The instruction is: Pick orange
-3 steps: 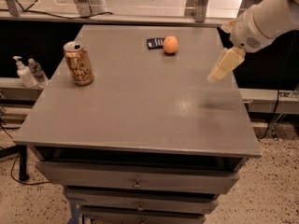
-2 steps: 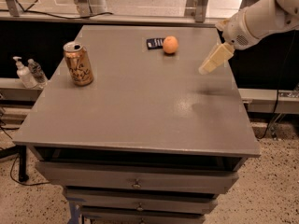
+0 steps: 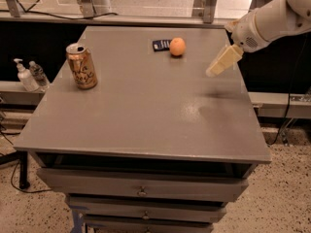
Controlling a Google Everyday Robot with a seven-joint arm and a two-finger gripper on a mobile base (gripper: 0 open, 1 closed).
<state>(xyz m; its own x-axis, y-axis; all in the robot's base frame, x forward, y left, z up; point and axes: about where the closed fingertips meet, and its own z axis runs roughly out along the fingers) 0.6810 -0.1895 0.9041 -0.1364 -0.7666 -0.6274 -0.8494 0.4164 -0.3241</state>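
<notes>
Moved nearer, the gripper (image 3: pixel 214 71) hovers above the desk (image 3: pixel 146 115), open, with the orange (image 3: pixel 177 46) left and beyond it.

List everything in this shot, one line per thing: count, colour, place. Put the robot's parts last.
orange: one, orange, far part of the table, right of centre
packet: one, dark blue, flat on the table just left of the orange
soda can: one, gold-orange, upright near the table's left edge
table: one, grey top, fills the middle of the view
drawers: at least two, grey, stacked under the tabletop
pump bottle: one, white, on the ledge left of the table
small bottle: one, clear, beside the pump bottle
arm: one, white, reaching in from the upper right
gripper: one, cream, above the table's right side, right of the orange and apart from it
</notes>
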